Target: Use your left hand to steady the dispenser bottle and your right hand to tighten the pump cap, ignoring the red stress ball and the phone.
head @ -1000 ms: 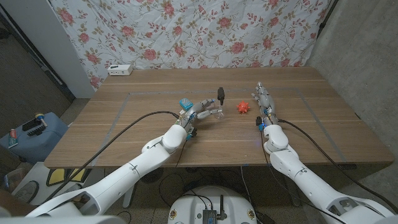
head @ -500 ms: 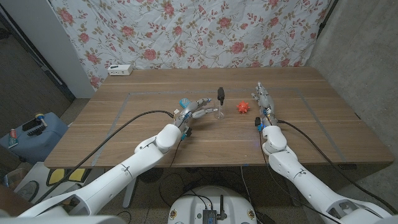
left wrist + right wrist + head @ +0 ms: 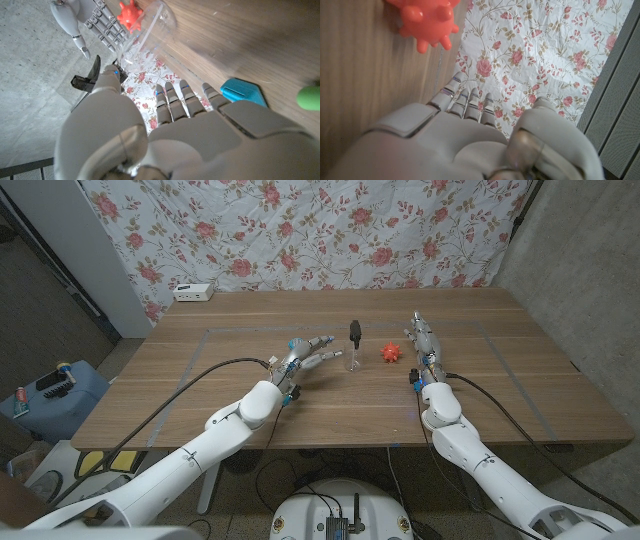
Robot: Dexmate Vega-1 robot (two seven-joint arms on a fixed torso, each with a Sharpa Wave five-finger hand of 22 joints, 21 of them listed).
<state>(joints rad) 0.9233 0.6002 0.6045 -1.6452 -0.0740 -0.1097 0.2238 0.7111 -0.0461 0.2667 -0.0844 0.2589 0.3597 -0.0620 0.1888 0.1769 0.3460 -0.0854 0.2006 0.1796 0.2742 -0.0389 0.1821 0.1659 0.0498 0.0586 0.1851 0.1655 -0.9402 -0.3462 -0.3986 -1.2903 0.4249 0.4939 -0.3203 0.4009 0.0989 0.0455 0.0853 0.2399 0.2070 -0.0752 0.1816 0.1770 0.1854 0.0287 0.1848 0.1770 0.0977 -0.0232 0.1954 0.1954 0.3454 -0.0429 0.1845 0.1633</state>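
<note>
Head camera high over table [image 3: 250, 330], both wrist cameras close, sharing stress ball [image 3: 390, 352].

White glossy shell arms, rounded segments, ball-like elbow and wrist housings. Black cable runs along outside of each forearm up to wrist. Left hand [image 3: 305, 356]: silver-grey segmented fingers, pale tips, small blue mark near thumb tip; smooth white moulded back plate with panel seams. Right hand [image 3: 426, 343]: same grey ridged fingers [image 3: 465, 104], white back plate, blue and red dots of light at wrist just behind hand.
</note>
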